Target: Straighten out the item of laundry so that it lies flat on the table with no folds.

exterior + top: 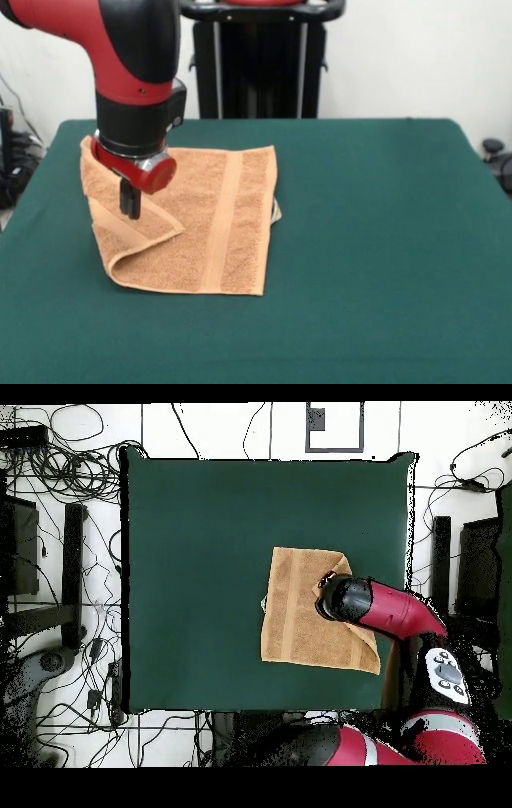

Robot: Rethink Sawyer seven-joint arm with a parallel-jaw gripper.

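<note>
The orange-tan towel lies on the dark green table, left of centre in the front view. Its left part is folded over the rest as a raised flap, with one woven band along the fold. The other band lies flat. A small white tag peeks out at the right edge. My gripper hangs straight down on the flap, its fingers close together and pinching the cloth. In the overhead view the arm's wrist covers the gripper, over the towel near the table's right edge.
The robot's black pedestal stands behind the table's far edge. Cables and equipment lie on the floor beside the table. The green top stretches wide to the right of the towel in the front view.
</note>
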